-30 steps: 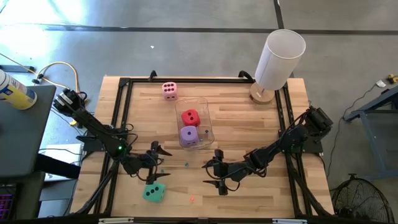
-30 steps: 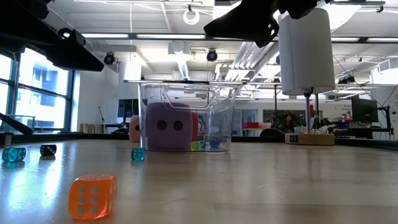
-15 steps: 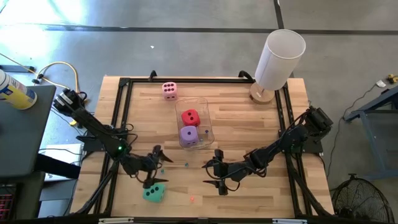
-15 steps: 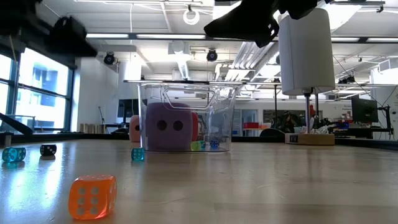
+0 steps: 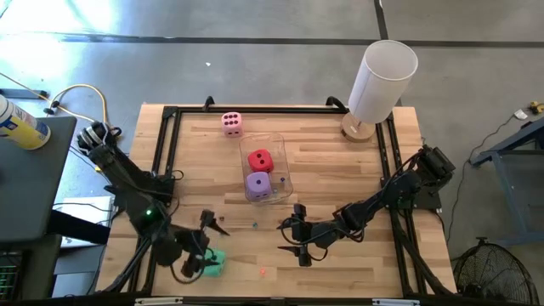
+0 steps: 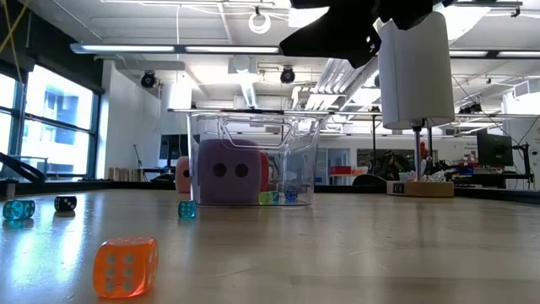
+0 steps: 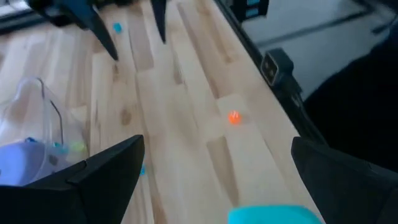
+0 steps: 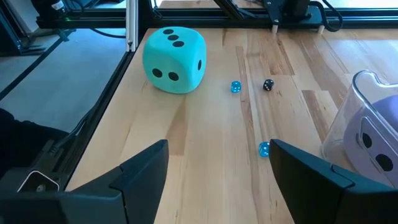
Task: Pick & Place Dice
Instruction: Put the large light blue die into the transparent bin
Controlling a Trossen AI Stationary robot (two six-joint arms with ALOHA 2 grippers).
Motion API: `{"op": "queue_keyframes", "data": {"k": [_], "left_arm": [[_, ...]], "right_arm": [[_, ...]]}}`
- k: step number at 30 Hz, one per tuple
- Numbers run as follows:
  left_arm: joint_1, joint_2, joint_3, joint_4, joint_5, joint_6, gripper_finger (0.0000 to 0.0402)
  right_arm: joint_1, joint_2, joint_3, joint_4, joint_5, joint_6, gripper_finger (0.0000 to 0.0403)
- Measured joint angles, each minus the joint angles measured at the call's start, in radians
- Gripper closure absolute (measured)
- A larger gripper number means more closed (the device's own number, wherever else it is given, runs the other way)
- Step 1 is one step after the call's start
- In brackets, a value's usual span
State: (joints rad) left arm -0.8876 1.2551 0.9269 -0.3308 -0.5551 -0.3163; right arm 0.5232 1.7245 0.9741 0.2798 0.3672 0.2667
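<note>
**Left hand over the teal die, grasp not yet made**

The step in hand looks like the pickup of the teal die (image 5: 212, 263), which lies near the table's (image 5: 340, 170) front edge. The left hand (image 5: 197, 255) is right over it with its fingers (image 7: 106, 168) spread wide and nothing between them; in the left wrist view only the die's top edge shows between them. Next it likely needs to drop lower, close on the die and carry it to the clear bin (image 5: 265, 170), where the red die (image 5: 260, 160) and purple die (image 5: 258, 184) already sit. The pink die (image 5: 231, 124) waits beyond the bin. The left arm reaches forward, bent down steeply. The right hand (image 5: 299, 234) waits mid-table, partly open and empty.
</note>
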Motion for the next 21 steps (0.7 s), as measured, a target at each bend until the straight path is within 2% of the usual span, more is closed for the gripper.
{"op": "queue_keyframes", "data": {"k": [8, 10, 12, 21], "left_arm": [[-0.045, 0.136, 0.189, -0.290, 0.002, -0.162, 0.0005], [-0.054, 0.175, 0.234, -0.353, 0.037, -0.194, 0.0005], [-0.065, 0.219, 0.278, -0.399, 0.071, -0.225, 0.0005], [-0.108, 0.367, 0.394, -0.563, 0.099, -0.384, 0.0005]], "right_arm": [[0.000, 0.000, 0.000, 0.000, 0.000, 0.002, 0.0133], [0.000, 0.000, 0.000, -0.003, 0.000, 0.002, 0.0133], [0.000, 0.000, 0.000, -0.006, 0.000, 0.002, 0.0133], [0.000, 0.000, 0.000, -0.025, 0.000, 0.076, 0.0133]]}}
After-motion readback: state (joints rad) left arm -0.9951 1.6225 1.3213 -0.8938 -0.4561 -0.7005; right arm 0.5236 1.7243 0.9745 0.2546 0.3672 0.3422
